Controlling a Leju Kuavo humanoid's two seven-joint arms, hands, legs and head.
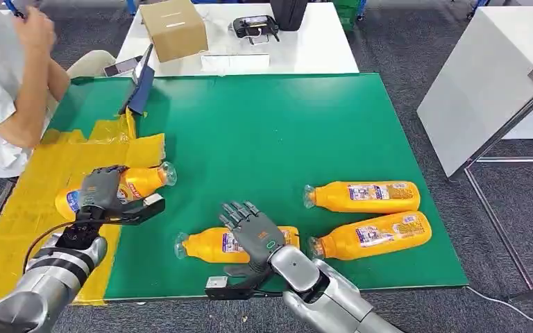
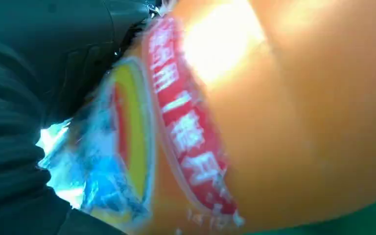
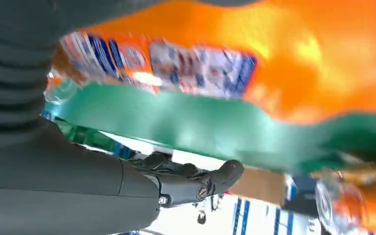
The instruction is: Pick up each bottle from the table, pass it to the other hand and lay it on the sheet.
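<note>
Left hand (image 1: 101, 191): grips bottle (image 1: 135, 184) over yellow sheet (image 1: 14, 215), nine o'clock. Right hand (image 1: 253, 232): fingers spread, flat on next bottle (image 1: 205, 245), six o'clock. Risk: rolls away under an off-centre grasp.

Left hand (image 1: 104, 191) palm down, fingers curled over a bottle (image 1: 135, 182), thumb stretched out alongside. Right hand (image 1: 253, 232) spread flat, fingers apart, thumb (image 3: 191, 183) extended below them.

The green table (image 1: 264, 132) carries a yellow sheet (image 1: 28, 201) at its left and 4 orange bottles (image 1: 368, 196) lying flat.
</note>
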